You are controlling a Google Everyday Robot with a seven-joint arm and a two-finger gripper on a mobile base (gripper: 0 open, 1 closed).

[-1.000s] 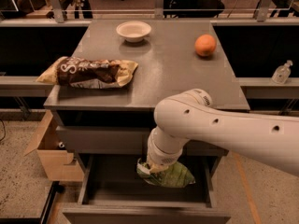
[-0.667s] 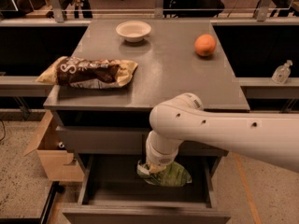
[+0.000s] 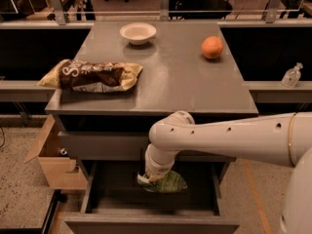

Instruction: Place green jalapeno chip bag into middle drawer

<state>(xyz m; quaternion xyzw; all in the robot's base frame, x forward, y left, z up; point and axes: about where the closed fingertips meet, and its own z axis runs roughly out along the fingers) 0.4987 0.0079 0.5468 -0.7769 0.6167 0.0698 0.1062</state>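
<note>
The green jalapeno chip bag (image 3: 165,183) hangs from my gripper, being lowered into the open middle drawer (image 3: 151,222). The white arm reaches in from the right and bends down into the drawer. My gripper (image 3: 152,175) is at the bag's upper left end, mostly hidden behind the arm's wrist. The gray drawer front above (image 3: 102,145) is closed.
On the gray cabinet top (image 3: 170,91) lie a brown-and-yellow chip bag (image 3: 91,76) at the left, a white bowl (image 3: 138,33) at the back and an orange (image 3: 212,47) at the right. A cardboard box (image 3: 53,162) stands on the floor at the left. A small clear bottle (image 3: 291,75) sits on the right ledge.
The arm's elbow has moved left and lower. The green bag has shifted a little left and deeper into the drawer with the gripper.
</note>
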